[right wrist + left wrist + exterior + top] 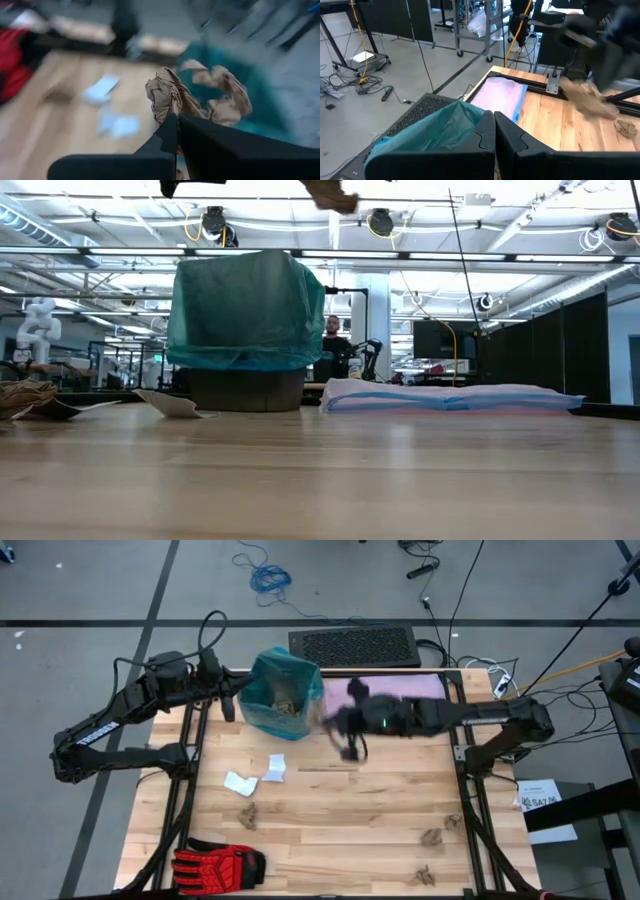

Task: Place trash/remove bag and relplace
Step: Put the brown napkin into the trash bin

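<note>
Right gripper (348,745) up in the air near the middle of the high view, just right of the bin (283,692), fingers pinching a crumpled brown paper shred (192,95). In the right wrist view, held up close in front of the teal bag (blurry behind it). In the low view, only a bit of that shred at the top edge, above the bin.

Left gripper (228,700) at the upper left of the high view, right beside the bin's left side. In the left wrist view, fingers (485,137) pressed together, with the bag's rim right in front; cannot tell if any plastic is caught between them.

Teal bag (245,310) lining the bin, folded down over its rim, some brown shreds inside (283,705).

More trash lying on the wooden table (330,830): two white paper wads (275,767) left of middle, a brown shred (247,814) below them, three more brown shreds (432,837) at the lower right.

Red-and-black glove (218,865) at the lower left corner. Pale lilac bag (400,685) flat at the table's top edge, right of the bin.
</note>
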Available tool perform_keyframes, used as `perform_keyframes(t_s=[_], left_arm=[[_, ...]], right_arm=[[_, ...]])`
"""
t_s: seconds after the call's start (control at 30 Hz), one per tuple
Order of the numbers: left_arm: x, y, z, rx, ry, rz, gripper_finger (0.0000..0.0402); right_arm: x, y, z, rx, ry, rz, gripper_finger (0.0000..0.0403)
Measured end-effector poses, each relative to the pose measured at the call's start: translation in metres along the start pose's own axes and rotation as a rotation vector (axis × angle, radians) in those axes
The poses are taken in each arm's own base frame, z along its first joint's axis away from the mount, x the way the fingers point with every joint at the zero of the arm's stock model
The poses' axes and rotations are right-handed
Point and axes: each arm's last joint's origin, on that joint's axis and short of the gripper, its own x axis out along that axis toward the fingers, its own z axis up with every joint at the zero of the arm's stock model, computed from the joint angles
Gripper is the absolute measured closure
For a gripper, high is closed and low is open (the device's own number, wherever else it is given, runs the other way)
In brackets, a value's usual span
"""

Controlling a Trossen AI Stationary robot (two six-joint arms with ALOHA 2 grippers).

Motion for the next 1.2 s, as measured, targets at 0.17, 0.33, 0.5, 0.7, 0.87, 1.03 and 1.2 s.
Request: perform_keyframes(t_s=[0.17,0.33,0.5,0.7,0.87,1.03,1.2], left_arm=[[0.0,0.0,0.0,-0.001,-0.001,0.001,0.0402],[0.004,0.0,-0.001,-0.006,0.011,0.001,0.0402],[0.012,0.001,-0.003,-0.008,0.041,0.002,0.0402],[0.018,0.001,-0.005,-0.007,0.061,0.002,0.0402],[0.016,0.001,-0.005,0.014,0.065,0.002,0.0402],[0.015,0.001,-0.007,0.022,0.083,0.001,0.0402],[0.014,0.001,-0.009,0.042,0.102,-0.001,0.0402]], right_arm=[[0.018,-0.046,0.007,0.032,-0.167,-0.118,0.04],[0.037,-0.066,0.008,0.048,-0.332,-0.017,0.0357],[0.066,-0.069,0.002,0.09,-0.397,0.002,0.0276],[0.077,-0.065,-0.007,0.065,-0.347,0.0,0.0197],[0.034,-0.063,0.002,0.076,-0.253,0.051,0.0198],[-0.025,-0.05,-0.021,0.133,0.149,0.181,0.0234],[-0.07,-0.022,-0.047,0.306,0.552,0.255,0.0258]])
